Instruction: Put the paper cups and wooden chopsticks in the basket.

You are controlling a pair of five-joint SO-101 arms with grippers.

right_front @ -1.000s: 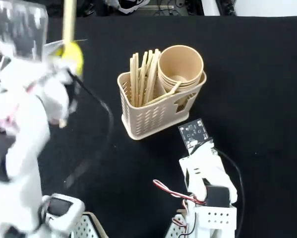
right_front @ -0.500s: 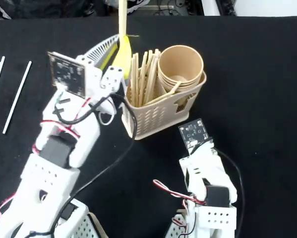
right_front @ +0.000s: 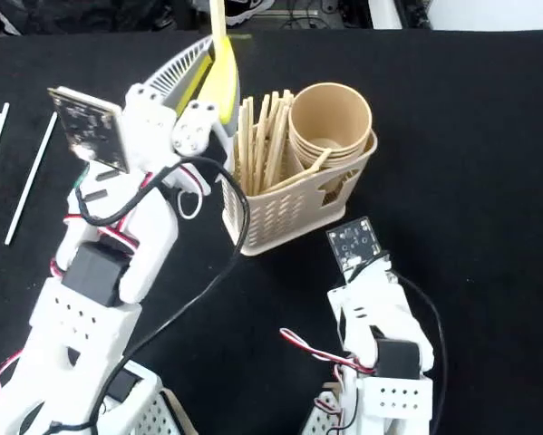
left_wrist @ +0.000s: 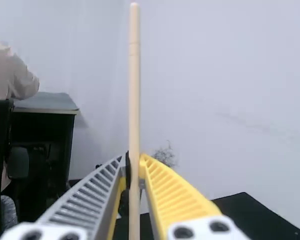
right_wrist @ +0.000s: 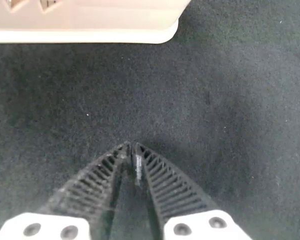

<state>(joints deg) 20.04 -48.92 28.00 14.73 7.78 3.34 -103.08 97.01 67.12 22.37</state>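
In the high view, the basket stood in the middle of the black table. It held a bunch of wooden chopsticks on one side. A stack of paper cups sat beside them on the other side. The left claw was up beside the basket, on the chopstick side. It was clenched on one chopstick, which pointed straight up. Two pale sticks lay flat on the table, well apart from the basket, on the left arm's side. The right arm sat low on the table, near the basket.

In the left wrist view, the left claw pinched the one chopstick between its yellow finger and its grey finger. The stick stood upright in front of a white wall.

In the right wrist view, the right claw was squeezed closed with nothing in it. Its two tips touched each other. It hung just over the black table. The bottom edge of the basket was near, but the claw was not touching it.
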